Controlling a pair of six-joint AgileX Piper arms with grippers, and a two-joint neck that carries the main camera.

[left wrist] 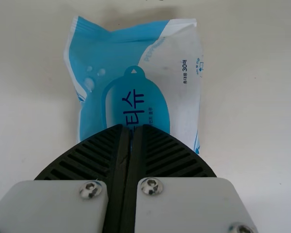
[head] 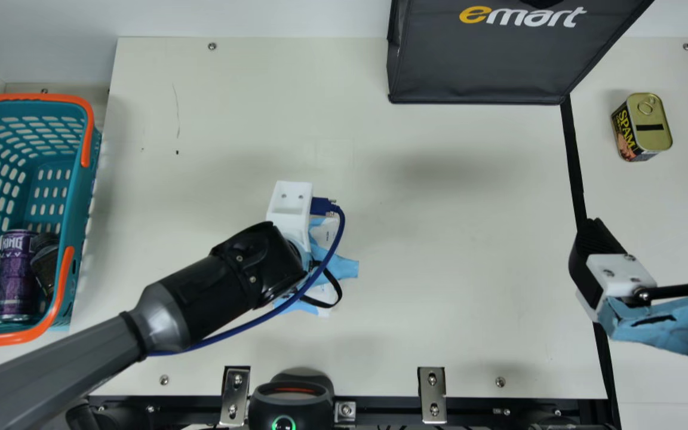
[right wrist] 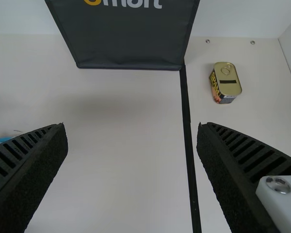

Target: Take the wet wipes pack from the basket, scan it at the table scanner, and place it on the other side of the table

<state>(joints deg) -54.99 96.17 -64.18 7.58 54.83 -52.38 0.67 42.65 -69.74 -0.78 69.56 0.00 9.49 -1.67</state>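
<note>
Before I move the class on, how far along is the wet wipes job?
Done: the wipes pack is out of the basket. In hand: the left pincer is shut at the pack, mid-table; whether it grips is unclear. Left: placing it, likely beyond the black line by the can; nothing confirms a scan at the scanner.

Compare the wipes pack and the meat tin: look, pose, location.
- Look: the wipes pack is a soft, crinkled blue-and-white pouch; the meat tin is a boxy can with a gold lid.
- Pose: the pack lies flat, label up; the tin stands upright.
- Location: in the main view, the pack is left of the black line, the tin right.
Shared: both have printed labels.
</note>
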